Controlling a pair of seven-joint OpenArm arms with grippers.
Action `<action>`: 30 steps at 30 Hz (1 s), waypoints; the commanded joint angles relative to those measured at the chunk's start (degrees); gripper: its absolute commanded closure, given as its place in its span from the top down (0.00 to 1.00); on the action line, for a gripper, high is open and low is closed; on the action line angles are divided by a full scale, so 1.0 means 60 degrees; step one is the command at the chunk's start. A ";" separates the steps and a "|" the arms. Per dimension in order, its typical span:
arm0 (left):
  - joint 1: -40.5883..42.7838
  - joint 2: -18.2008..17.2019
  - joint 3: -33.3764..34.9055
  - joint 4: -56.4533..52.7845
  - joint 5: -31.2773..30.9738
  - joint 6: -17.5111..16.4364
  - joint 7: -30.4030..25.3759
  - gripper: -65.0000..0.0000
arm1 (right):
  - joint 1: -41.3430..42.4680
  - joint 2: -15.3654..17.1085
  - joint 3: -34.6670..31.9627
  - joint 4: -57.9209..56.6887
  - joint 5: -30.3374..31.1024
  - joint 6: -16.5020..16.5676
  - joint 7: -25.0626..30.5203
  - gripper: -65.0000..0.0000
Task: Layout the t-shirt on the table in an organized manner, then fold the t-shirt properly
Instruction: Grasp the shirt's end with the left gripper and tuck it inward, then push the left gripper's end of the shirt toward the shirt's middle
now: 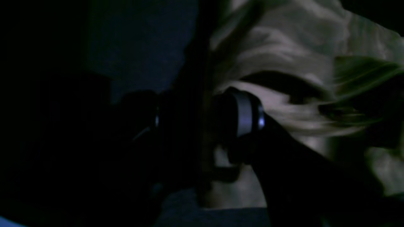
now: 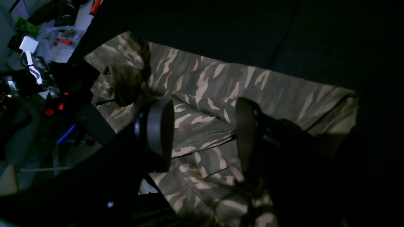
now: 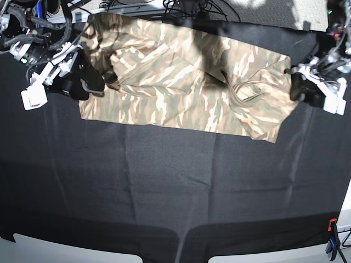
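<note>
Camouflage t-shirt (image 3: 186, 82) spread across far part of black tabletop (image 3: 164, 186). Right pincer (image 2: 205, 132) wide apart above shirt's folds, gripping nothing. Left pincer (image 3: 300, 87) at shirt's edge; grip impossible to tell.

Probably a lab: cable clutter (image 3: 186, 8) behind clamped table (image 3: 164, 181).

The t-shirt (image 3: 186, 82) lies spread across the far part of the table (image 3: 164, 186), its length running side to side. The right gripper (image 3: 88, 76) sits at the shirt's left end in the base view, the left gripper (image 3: 301, 87) at its right end. The near half of the table lies before the shirt.
</note>
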 commanded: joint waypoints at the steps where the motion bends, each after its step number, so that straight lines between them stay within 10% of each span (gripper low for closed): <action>1: -0.0164 -0.0160 -0.0055 0.0182 -0.0470 -0.0073 -0.0138 0.37 | 0.0022 0.0106 0.0044 0.0135 0.0277 0.0020 0.0186 0.47; 10: -0.0386 -0.0157 -0.0055 0.0200 -0.1144 -0.0149 0.0193 0.36 | 0.0022 0.0109 0.0044 0.0135 0.0277 0.0020 0.0189 0.47; 15: -0.0382 -0.0153 -0.0055 0.0204 -0.2237 -0.0306 0.1064 0.00 | 0.0025 0.0109 0.0044 0.0135 0.0280 0.0020 0.0193 0.47; 20: -0.0382 -0.0015 -0.0055 0.0204 -0.3577 -0.1260 0.1942 0.00 | 0.0025 0.0109 0.0044 0.0135 0.0280 0.0020 0.0189 0.47; 30: -0.0390 0.1534 -0.0051 0.0204 -0.5482 -0.1386 0.3479 0.00 | 0.0025 0.0109 0.0044 0.0135 0.0277 0.0020 0.0193 0.47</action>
